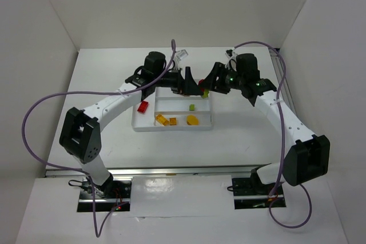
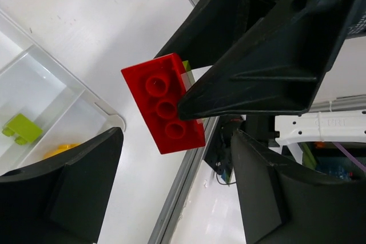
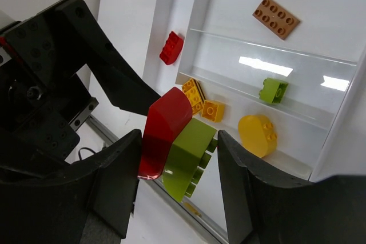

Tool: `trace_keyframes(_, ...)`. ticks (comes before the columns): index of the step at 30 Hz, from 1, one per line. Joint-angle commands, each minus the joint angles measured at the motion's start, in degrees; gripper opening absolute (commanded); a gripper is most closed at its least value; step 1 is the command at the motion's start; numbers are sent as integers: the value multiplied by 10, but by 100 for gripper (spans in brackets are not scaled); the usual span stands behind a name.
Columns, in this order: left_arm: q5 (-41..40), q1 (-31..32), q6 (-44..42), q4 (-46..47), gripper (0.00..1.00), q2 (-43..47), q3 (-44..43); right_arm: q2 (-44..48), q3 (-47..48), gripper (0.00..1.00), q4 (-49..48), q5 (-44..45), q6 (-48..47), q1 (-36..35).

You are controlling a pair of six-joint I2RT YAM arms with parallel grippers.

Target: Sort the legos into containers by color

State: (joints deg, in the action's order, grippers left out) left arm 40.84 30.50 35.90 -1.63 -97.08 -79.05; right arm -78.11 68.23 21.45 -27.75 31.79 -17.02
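My right gripper [image 3: 180,141] is shut on a red curved lego [image 3: 166,124] joined to a lime green lego [image 3: 191,155], held above the tray's far edge [image 1: 202,88]. My left gripper [image 2: 177,141] is open, its fingers [image 2: 63,192] wide apart, with the red lego [image 2: 163,104] just at its fingertips; I cannot tell whether it touches. The white tray [image 1: 137,125] holds a red lego [image 1: 143,107] in the tall section, a green one [image 1: 192,107] in a long one, and yellow ones [image 1: 192,120] in the nearest. An orange-brown plate [image 3: 276,18] lies in the far section.
A metal rail [image 2: 177,198] runs along the table edge under the grippers. A small white part sits on top of my left arm's wrist. White walls close in the table on three sides. Purple cables [image 1: 34,112] loop off both arms.
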Motion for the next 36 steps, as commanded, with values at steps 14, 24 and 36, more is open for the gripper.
trace_keyframes(14, 82, -8, 33, 77, 70, -33, -12, 23, 17, 46, -1, -6, -4, -5)
trace_keyframes(24, 98, -13, 51, 95, 18, -33, -7, 18, 7, 46, -7, -6, -4, -10)
trace_keyframes(36, 125, -38, 32, 73, 0, -38, 5, 58, 12, 99, 3, 31, -24, 2)
